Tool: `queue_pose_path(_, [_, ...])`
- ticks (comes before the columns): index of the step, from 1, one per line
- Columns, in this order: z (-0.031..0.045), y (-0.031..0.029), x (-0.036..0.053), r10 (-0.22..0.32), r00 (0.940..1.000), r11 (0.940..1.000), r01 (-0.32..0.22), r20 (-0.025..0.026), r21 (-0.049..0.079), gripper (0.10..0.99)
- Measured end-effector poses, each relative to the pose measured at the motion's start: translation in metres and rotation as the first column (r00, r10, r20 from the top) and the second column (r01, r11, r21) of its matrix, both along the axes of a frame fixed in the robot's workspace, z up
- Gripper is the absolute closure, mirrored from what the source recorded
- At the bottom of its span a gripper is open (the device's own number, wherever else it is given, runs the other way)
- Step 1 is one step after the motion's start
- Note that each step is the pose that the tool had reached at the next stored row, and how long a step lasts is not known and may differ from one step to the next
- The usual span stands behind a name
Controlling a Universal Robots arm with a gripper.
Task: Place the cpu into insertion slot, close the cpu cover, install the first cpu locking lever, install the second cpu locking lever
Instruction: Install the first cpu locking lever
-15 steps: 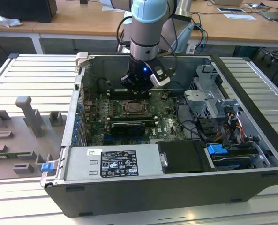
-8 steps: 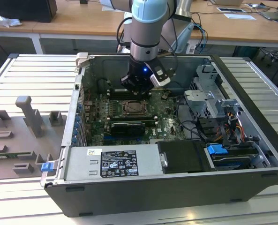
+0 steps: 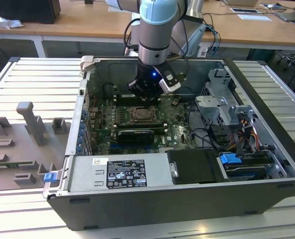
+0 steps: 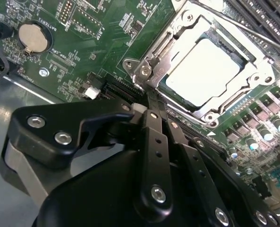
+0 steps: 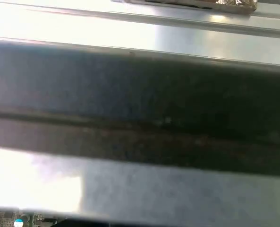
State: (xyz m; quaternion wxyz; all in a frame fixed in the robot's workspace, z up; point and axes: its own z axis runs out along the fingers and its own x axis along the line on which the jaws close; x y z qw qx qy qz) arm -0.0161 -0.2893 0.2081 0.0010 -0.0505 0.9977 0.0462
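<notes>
An open computer case [image 3: 187, 199] fills the centre of the exterior view; inside lies the green motherboard [image 3: 107, 117]; the arm's gripper [image 3: 146, 92] hangs just above the insertion slot [image 3: 141, 114]; in the second wrist view its black fingers [image 4: 156, 137] are closed together, gripping nothing, beside the cpu cover [image 4: 177, 38], shut over the seated cpu [image 4: 203, 71] at upper right.

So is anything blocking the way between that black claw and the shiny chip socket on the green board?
Nothing visible does. In the second wrist view the gripper sits right at the corner of the insertion slot, with bare metal frame between them. The cpu already lies in the slot, and the cpu cover frames it.
</notes>
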Motion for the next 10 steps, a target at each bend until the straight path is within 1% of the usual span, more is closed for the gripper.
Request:
queue_pose_path(2, [0.0086,0.0,0.0,0.0,1.0,1.0,0.0,-0.0002,0.0,0.98])
queue_pose_path(10, [0.0087,-0.0055,-0.0001,0.0,1.0,1.0,0.0,-0.0001,0.0,0.98])
